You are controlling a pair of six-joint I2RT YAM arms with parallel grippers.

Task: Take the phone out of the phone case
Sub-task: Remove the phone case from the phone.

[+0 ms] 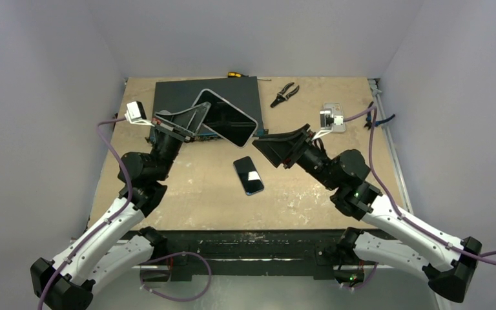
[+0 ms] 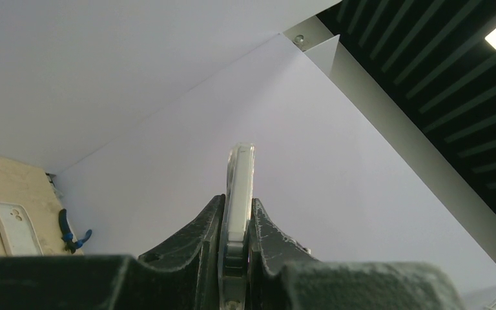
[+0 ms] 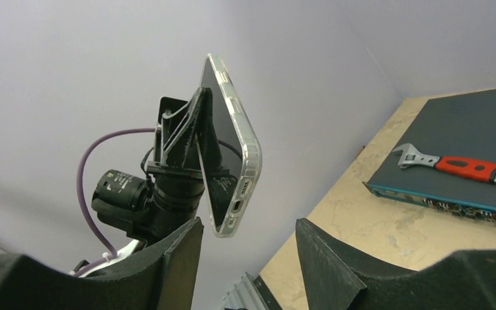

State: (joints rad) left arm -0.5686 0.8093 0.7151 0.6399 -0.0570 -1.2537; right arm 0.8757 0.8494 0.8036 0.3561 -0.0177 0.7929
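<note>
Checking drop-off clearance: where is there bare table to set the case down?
Bare: the near strip of table between the arms, in front of the loose phone; also between pliers and white case. Crowded: far centre, where board, left gripper holding the cased phone and open right gripper meet.

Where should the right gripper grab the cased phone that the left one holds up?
Probably the cased phone by its free port end, coming from the right. The left gripper clamps it across both faces, so that end juts edge-on toward the open right gripper.
</note>
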